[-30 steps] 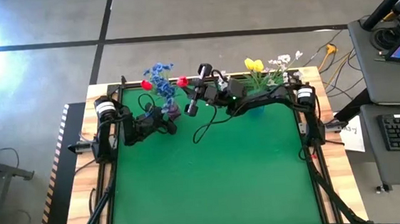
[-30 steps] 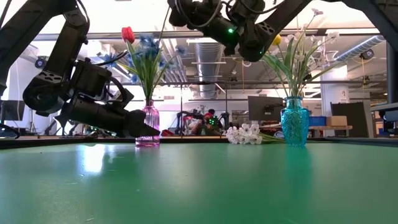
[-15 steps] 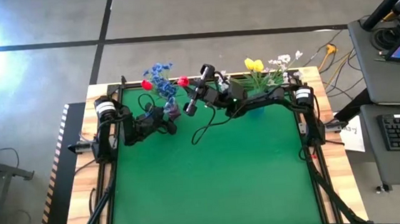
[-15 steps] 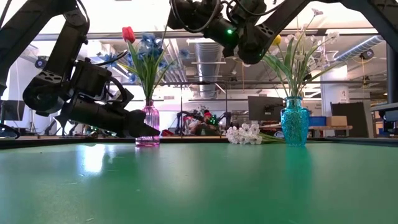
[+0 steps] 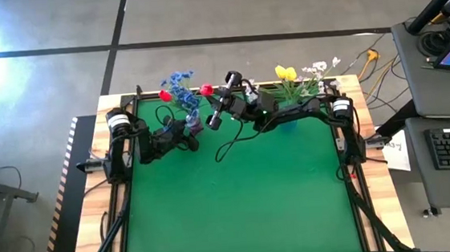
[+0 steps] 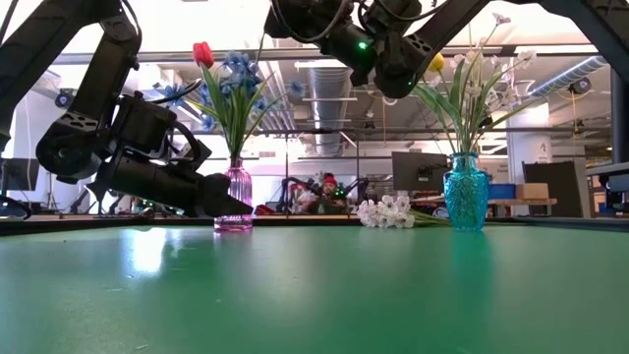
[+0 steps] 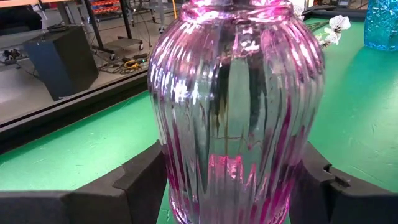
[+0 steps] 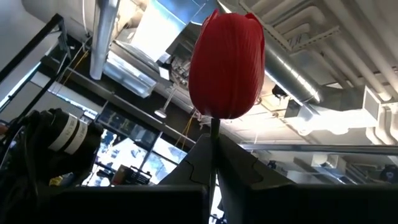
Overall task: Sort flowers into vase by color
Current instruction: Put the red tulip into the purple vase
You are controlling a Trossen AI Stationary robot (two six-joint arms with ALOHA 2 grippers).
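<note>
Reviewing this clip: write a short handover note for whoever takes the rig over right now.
Left pincer: closed on the pink vase, steadying it at the table's back left.
Right pincer: shut on a red tulip, raised near the pink vase.
Done: pink vase holds blue flowers and another red tulip; blue vase holds yellow tulips and white sprays.
Left: place the held tulip; one white spray lies on the table beside the blue vase.

High cam looked straight down on the whole desk [image 5: 239, 197], low cam level across it; left wrist cam sat tight against the pink vase [image 7: 233, 106], also in both wide views.
</note>
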